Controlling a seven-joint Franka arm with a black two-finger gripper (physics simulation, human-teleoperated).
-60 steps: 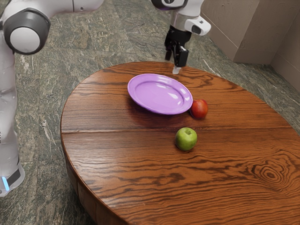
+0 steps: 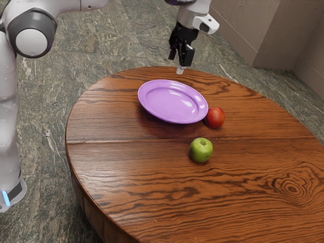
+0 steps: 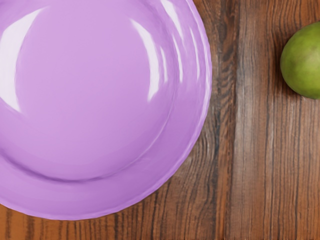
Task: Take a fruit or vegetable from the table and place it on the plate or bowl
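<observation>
Hovering over far rim of plate (image 2: 172, 101), fingers (image 2: 179, 70) released, empty. Green apple (image 2: 201, 150) on table (image 2: 126, 167), apart from plate, camera side; red apple (image 2: 215, 117) just beside plate rim. Likely risks: rolling green apple away with off-centre pinch; bumping plate while grabbing red apple.

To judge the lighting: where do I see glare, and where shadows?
Wrist view: white glare streaks on the purple plate. Exterior view: a softer sheen on it, a dark shadow under its near rim, small shadows beneath the red apple and green apple.
</observation>
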